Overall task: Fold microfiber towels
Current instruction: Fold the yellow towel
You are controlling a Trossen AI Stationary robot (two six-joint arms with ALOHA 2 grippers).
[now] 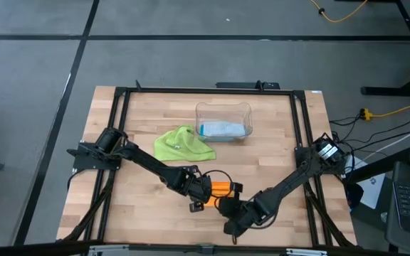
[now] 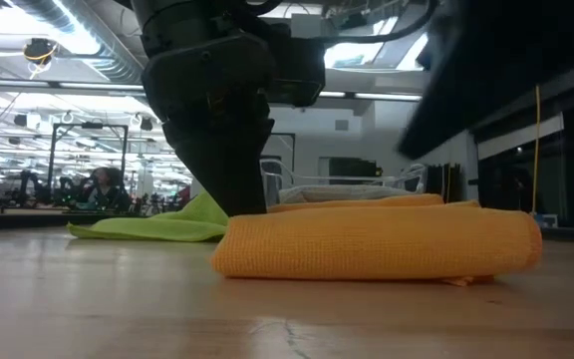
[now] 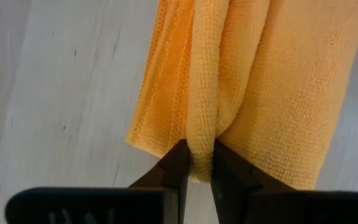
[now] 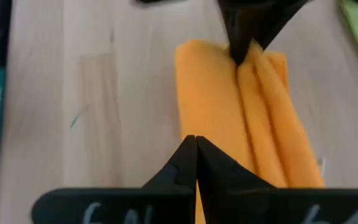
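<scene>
the orange towel (image 3: 253, 81) pinched between the left gripper (image 3: 196, 163) fingers is soft cloth with a nubby, looped weave and a finer ribbed hem along its edge; the fingers (image 3: 176, 165) are dark matt plastic. beneath them the table (image 3: 61, 112) is pale wood, smooth, with faint grain. beyond the fingers lie a matt lime green towel (image 1: 184, 144) and a clear glossy plastic bin (image 1: 223, 110)

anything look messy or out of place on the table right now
The lime green towel lies crumpled and unfolded left of the clear bin. The orange towel is bunched into ridges where the left end effector pinches its edge; the right end effector sits shut at the opposite end. Nothing is spilled or damaged.
</scene>
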